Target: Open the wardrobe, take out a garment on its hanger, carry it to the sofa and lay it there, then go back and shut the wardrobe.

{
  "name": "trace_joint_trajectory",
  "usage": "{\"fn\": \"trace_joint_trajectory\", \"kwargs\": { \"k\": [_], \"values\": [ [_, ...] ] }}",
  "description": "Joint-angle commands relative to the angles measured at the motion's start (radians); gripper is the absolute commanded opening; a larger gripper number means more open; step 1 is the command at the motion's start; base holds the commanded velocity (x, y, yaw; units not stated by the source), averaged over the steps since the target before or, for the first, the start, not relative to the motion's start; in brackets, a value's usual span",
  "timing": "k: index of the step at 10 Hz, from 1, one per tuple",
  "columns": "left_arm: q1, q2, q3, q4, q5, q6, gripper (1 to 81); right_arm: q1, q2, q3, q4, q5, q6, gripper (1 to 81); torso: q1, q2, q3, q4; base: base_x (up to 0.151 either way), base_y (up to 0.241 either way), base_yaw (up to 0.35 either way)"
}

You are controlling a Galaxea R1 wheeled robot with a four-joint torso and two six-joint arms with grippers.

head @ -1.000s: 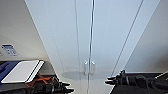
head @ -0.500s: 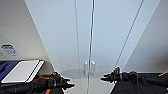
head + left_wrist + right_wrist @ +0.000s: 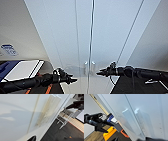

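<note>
I am bringing my left end effector (image 3: 72, 80) and right end effector (image 3: 98, 73), whose finger spacing I cannot tell, level with the wardrobe (image 3: 75, 37) handles (image 3: 89, 63), aiming one at each.

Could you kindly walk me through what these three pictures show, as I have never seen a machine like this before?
This is a wheeled robot with two arms, facing a tall white wardrobe whose doors are shut. The wide picture comes from a camera high on the robot: its left claw and right claw reach toward the two small handles at the centre seam. Neither claw holds anything or touches a handle yet. The other two pictures come from cameras on each wrist, showing the same handles up close from either side. In the right wrist picture, the dark shape is the left claw, seen across.
</note>
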Motion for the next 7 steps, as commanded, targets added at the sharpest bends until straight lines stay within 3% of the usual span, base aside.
{"fn": "trace_joint_trajectory", "kwargs": {
  "k": [1, 7],
  "values": [
    [-0.137, -0.003, -0.009, -0.02, 0.006, -0.002, 81.1, 0.163, 0.011, -0.018, -0.002, -0.024, 0.006, 81.1, 0.0, 0.0, 0.0, 0.0, 0.0, 0.0, 0.0],
    [-0.163, 0.06, -0.069, -0.028, 0.046, -0.002, 81.1, 0.178, 0.103, -0.136, 0.001, -0.03, 0.006, 81.1, 0.0, 0.0, -0.001, 0.0, 0.0, 0.0, 0.0]
  ]
}}
